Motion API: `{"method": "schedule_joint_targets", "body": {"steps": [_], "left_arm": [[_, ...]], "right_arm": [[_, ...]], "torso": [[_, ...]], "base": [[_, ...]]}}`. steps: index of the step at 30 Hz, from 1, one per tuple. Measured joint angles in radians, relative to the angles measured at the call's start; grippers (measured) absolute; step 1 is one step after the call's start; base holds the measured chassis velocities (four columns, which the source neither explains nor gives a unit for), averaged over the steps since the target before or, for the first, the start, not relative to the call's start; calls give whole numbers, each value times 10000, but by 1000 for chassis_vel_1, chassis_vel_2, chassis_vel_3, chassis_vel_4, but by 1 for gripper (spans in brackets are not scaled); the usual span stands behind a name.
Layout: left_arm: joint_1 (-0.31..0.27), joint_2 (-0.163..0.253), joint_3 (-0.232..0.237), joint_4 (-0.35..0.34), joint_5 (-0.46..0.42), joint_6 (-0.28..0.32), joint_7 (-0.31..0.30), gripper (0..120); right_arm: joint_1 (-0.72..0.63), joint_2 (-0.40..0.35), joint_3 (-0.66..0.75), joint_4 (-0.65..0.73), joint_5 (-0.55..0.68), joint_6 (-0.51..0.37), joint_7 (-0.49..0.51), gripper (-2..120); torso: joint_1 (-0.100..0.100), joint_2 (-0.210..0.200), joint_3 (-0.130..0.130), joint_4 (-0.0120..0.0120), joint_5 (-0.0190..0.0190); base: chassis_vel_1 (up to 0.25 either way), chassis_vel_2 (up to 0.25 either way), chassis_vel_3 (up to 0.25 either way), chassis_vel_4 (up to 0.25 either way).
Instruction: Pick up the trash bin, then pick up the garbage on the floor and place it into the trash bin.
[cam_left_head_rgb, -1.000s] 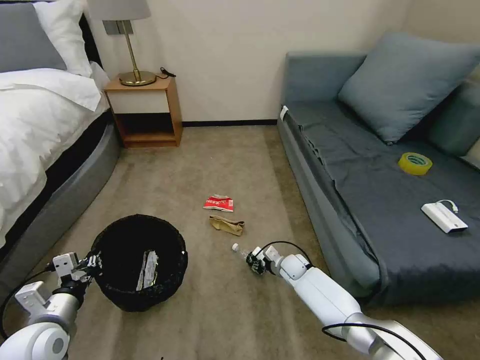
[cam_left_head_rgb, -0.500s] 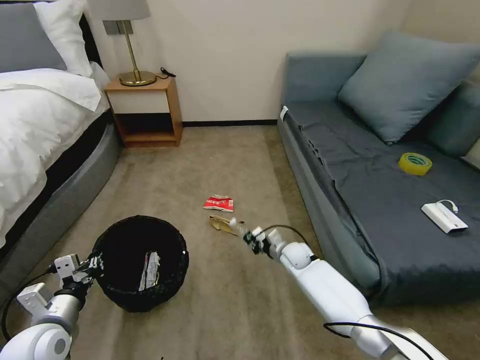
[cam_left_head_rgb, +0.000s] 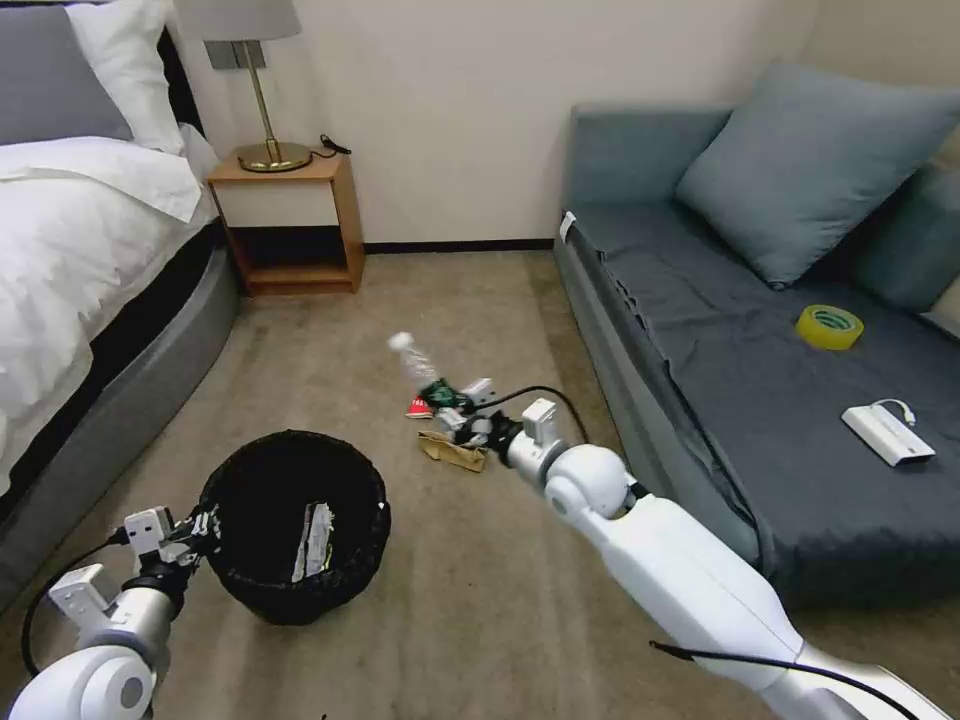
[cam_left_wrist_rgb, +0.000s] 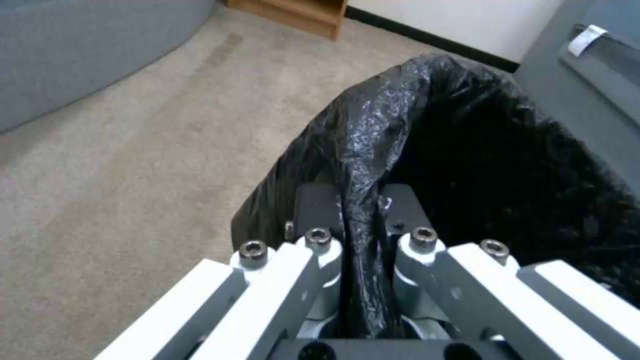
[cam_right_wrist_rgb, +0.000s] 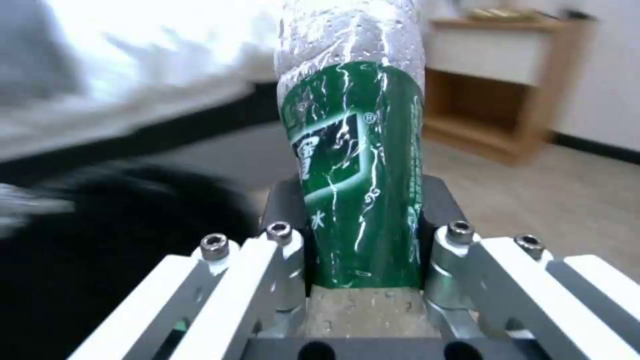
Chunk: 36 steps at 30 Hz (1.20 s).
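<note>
Right gripper (cam_left_head_rgb: 452, 405) clamps the small clear green-labelled bottle (cam_left_head_rgb: 421, 368) above the carpet.
Left gripper (cam_left_wrist_rgb: 360, 210) pinches the round black bag-lined trash bin's (cam_left_head_rgb: 295, 520) rim.

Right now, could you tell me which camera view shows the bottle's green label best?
The right wrist view: the bottle stands close between the right gripper's fingers, label facing the camera. The head view shows it small and tilted, held above the floor. In the left wrist view there is the trash bin instead.

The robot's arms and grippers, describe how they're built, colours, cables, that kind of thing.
Both arms are glossy white with rounded joint housings and grey wrist sections; a thin black cable loops along each. The left gripper and right gripper share a design: white slatted linkage bars, silver hex-socket bolts, dark grey finger pads.
</note>
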<state>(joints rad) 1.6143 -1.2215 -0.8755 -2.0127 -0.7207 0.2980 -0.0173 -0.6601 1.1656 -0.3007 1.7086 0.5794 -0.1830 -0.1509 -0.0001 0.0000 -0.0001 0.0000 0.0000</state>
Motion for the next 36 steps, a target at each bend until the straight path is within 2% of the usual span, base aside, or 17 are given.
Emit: {"method": "schedule_joint_targets", "body": {"steps": [5,11,20,22,23,26,27,30,32,34,35,36], "left_arm": [[138,8,-13,-279,-120,33,-2,4],[279,-131,-15,-579,-285,83,-35,4],[389,-321,-6,-807,-372,136,-58,4],[488,-562,-1,-918,-364,143,-61,4],[488,-562,-1,-918,-364,143,-61,4],[556,-697,12,-972,-318,144,-61,4],[556,-697,12,-972,-318,144,-61,4],[612,-832,12,-1032,-273,144,-60,4],[623,-861,9,-1046,-263,144,-61,4],[644,-914,0,-1091,-239,140,-61,4],[644,-914,0,-1091,-239,140,-61,4],[650,-935,-4,-1113,-234,139,-61,4]], "right_arm": [[0,169,-958,493,-23,53,-36,22],[-197,480,-1801,114,-544,230,-114,22],[-476,615,-2075,-198,-932,259,-186,22],[-611,630,-2143,-235,-1087,243,-189,30],[-611,630,-2143,-235,-1087,243,-189,30],[-684,620,-2120,-177,-1124,231,-189,44],[-684,620,-2120,-177,-1124,231,-189,44],[-780,556,-2027,-38,-1140,228,-201,59],[-817,527,-1985,18,-1135,221,-228,62],[-893,456,-1889,126,-1132,198,-282,73],[-893,456,-1889,126,-1132,198,-282,73],[-919,419,-1848,171,-1125,167,-292,77]], "torso": [[0,0,0,0,-2],[0,0,0,0,-1],[0,0,0,0,-1],[0,0,0,0,-1],[0,0,0,0,-1],[0,0,0,0,0],[0,0,0,0,0],[0,0,0,0,0],[0,0,0,0,0],[0,0,0,-1,1],[0,0,0,-1,1],[0,0,0,0,0]], "base": [[0,0,0,0],[0,0,0,0],[0,0,0,0],[0,0,0,0],[0,0,0,0],[0,0,0,0],[0,0,0,0],[0,0,0,0],[0,0,0,0],[0,0,0,0],[0,0,0,0],[0,0,0,0]]}}
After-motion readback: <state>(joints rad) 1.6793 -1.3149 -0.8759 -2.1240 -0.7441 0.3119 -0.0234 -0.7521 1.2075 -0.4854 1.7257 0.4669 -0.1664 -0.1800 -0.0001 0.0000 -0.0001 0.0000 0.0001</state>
